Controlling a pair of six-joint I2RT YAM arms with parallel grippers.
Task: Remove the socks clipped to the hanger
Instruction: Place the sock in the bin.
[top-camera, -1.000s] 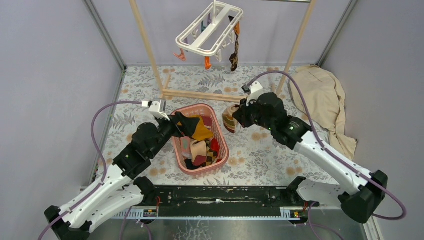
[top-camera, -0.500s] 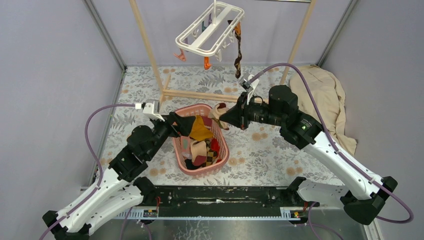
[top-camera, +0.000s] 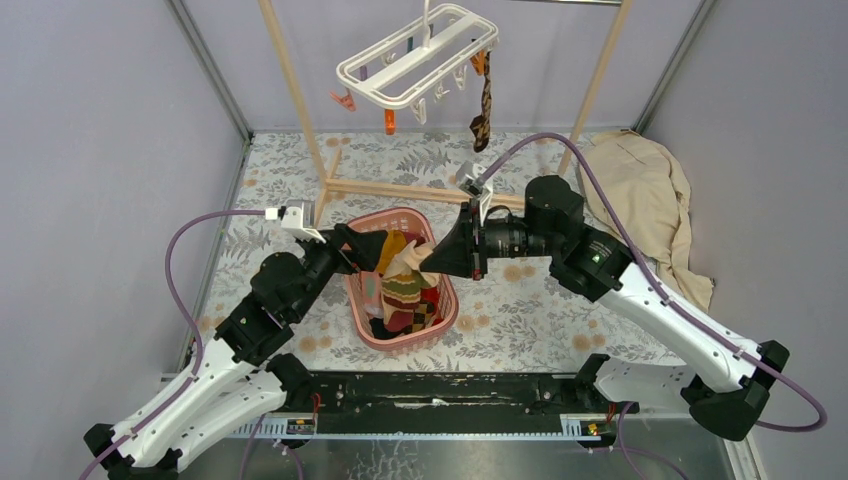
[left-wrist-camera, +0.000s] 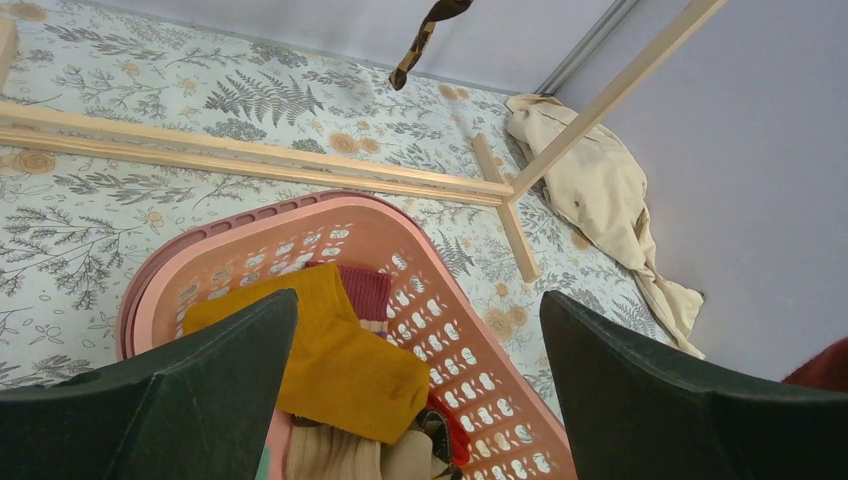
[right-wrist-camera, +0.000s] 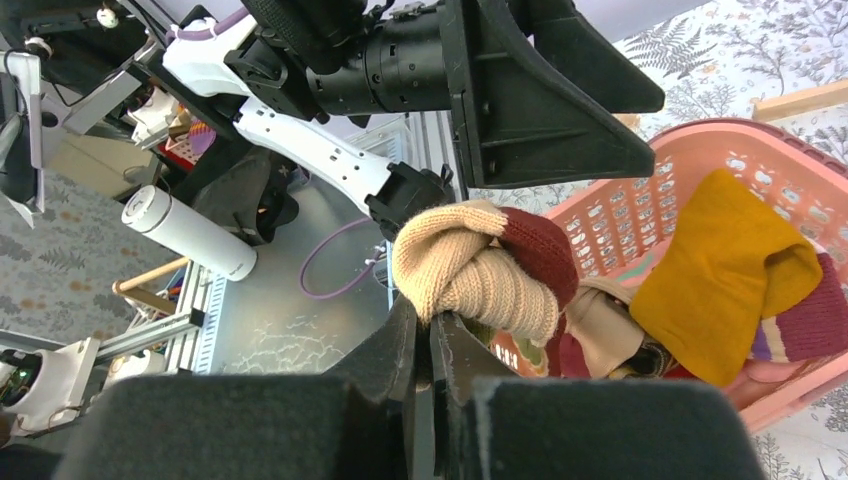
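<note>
Socks (top-camera: 400, 318) mostly sit piled in the pink basket (top-camera: 450, 300), but one brown argyle sock (top-camera: 484, 105) hangs clipped to the white hanger (top-camera: 425, 45) up top. The right end effector (top-camera: 428, 263) is pinched tight on a beige-and-maroon sock (top-camera: 408, 255) just over the pile. The left end effector (top-camera: 370, 248) is spread wide, holding nothing, by the basket's left rim.

Brightness: bright and even in all three views; diffuse light from overhead.
Shadows: faint and soft-edged on the tabletop (top-camera: 520, 320), darkest inside the basket (top-camera: 452, 300).
Glare: mild sheen on the metal plate (top-camera: 450, 455) at 6 o'clock of the top view.
Focus: top view sharp throughout; left fingers (left-wrist-camera: 180, 400) soft at 7 and 5 o'clock of their wrist view; right fingers (right-wrist-camera: 385, 350) dark and blurred at 6 o'clock of theirs.
</note>
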